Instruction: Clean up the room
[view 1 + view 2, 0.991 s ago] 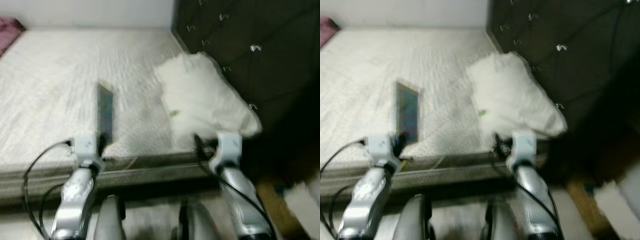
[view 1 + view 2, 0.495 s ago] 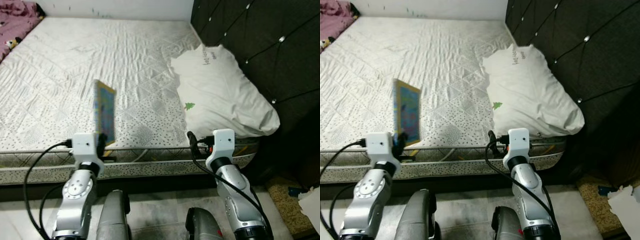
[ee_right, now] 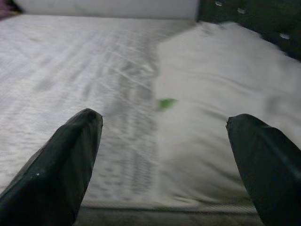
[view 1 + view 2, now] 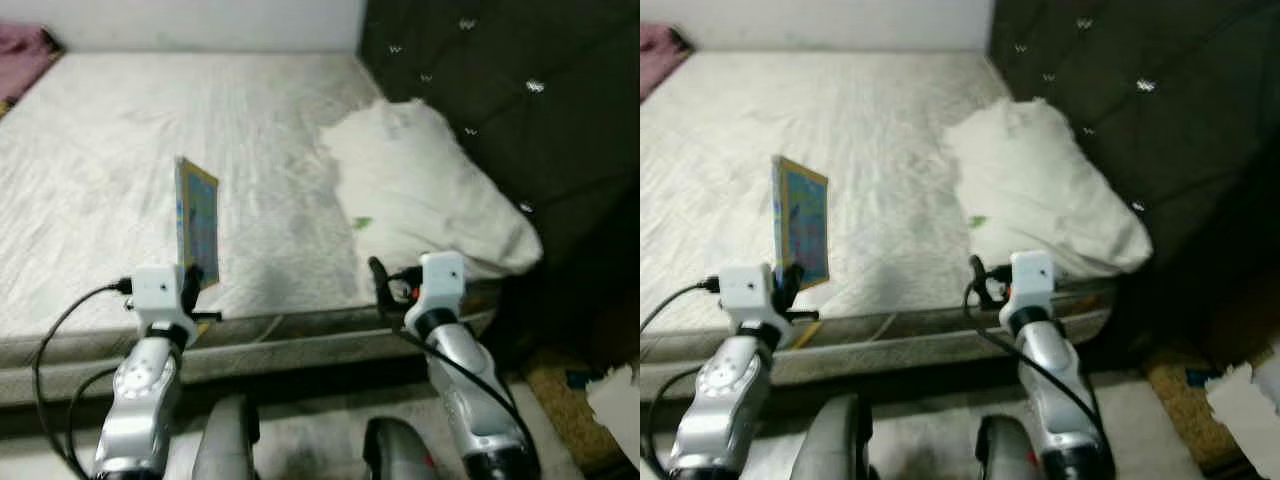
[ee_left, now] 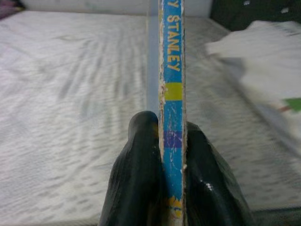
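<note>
Holding a book upright at the bed edge, facing the mattress.
My left end effector (image 5: 160, 179) is clamping the book (image 4: 197, 222) by its lower edge, long axis standing vertical, spine toward me; the bed (image 4: 90, 190) is lying straight ahead and below it. My right end effector (image 3: 164, 155) is hanging spread wide and empty, with the pillow (image 4: 420, 195) just ahead of it.
</note>
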Tool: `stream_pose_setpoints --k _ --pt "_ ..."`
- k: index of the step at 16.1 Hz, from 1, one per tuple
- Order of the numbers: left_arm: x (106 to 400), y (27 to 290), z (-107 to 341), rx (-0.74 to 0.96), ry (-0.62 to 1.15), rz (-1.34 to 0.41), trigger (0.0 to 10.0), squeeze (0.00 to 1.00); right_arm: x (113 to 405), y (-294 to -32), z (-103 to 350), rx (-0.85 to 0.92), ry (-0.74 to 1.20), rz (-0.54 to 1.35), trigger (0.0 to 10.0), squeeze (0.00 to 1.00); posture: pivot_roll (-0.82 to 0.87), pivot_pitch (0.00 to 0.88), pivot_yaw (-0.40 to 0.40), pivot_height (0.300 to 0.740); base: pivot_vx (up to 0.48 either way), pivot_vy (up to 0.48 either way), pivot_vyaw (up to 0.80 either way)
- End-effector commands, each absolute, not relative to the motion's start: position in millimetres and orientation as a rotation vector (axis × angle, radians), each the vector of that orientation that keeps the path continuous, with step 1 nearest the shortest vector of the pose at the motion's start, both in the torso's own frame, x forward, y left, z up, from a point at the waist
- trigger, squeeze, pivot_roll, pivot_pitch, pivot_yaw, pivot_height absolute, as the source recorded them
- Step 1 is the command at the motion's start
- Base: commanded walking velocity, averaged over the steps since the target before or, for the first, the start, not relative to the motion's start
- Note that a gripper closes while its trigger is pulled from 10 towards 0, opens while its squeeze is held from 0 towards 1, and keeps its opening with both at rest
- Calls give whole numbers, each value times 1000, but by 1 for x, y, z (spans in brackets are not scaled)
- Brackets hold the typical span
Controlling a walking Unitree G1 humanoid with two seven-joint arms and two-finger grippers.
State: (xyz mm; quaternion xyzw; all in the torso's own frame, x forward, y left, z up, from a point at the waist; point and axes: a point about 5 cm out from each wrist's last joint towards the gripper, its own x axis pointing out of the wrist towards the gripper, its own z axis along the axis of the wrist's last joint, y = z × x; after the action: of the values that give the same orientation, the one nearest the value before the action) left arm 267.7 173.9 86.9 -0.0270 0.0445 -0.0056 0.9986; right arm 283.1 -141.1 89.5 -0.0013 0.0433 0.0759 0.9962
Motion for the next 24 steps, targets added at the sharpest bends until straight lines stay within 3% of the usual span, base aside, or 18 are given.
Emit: stream_pose_setpoints --k 1,4,12,16,21,24 --pt "273 168 96 -43 40 -49 10000 0 284 -144 90 8 88 138 10000 0 -10 53 -18 615 480 0 0" --pt "274 167 97 -43 39 -55 10000 0 285 -144 90 10 87 135 10000 0 -12 54 -16 615 480 0 0" --pt "283 165 92 -65 66 -17 10000 0 281 -145 90 14 87 135 10000 0 -24 64 -22 615 0 0 0" --pt "307 158 84 -160 138 24 10000 0 278 -148 92 17 83 137 10000 0 -51 79 -30 566 0 0 0" --pt "337 122 81 -325 257 -30 10000 0 276 -152 95 1 88 145 10000 0 -80 80 -47 536 0 0 0" --pt "334 94 64 -336 402 -131 10000 0 272 -160 99 -22 82 133 10000 0 -103 81 -50 536 0 0 0"
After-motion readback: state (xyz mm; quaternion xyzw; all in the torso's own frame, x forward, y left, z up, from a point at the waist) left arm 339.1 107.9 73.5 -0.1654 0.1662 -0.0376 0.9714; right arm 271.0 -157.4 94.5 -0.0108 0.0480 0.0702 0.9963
